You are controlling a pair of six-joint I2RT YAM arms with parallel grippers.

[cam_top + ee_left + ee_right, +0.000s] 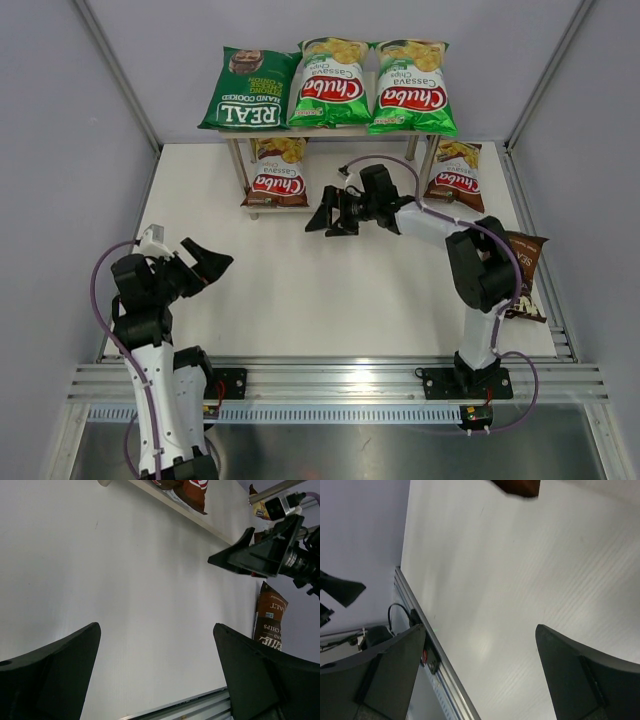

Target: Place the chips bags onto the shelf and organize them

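The shelf (345,130) stands at the back. On its top board lie the dark green REAL bag (247,90) and two bright green Chuba bags (331,82) (413,86). A brown-red Chuba bag (278,171) lies on the lower tier at left, another (457,176) on the table to the right of the shelf. The dark brown bag (524,275) lies on the table at the right edge; it also shows in the left wrist view (269,617). My right gripper (329,216) is open and empty in front of the shelf. My left gripper (207,262) is open and empty at the near left.
Grey walls close in the white table (340,300) on both sides and behind. A metal rail (330,382) runs along the near edge. The right arm's elbow (483,268) stands close beside the dark brown bag.
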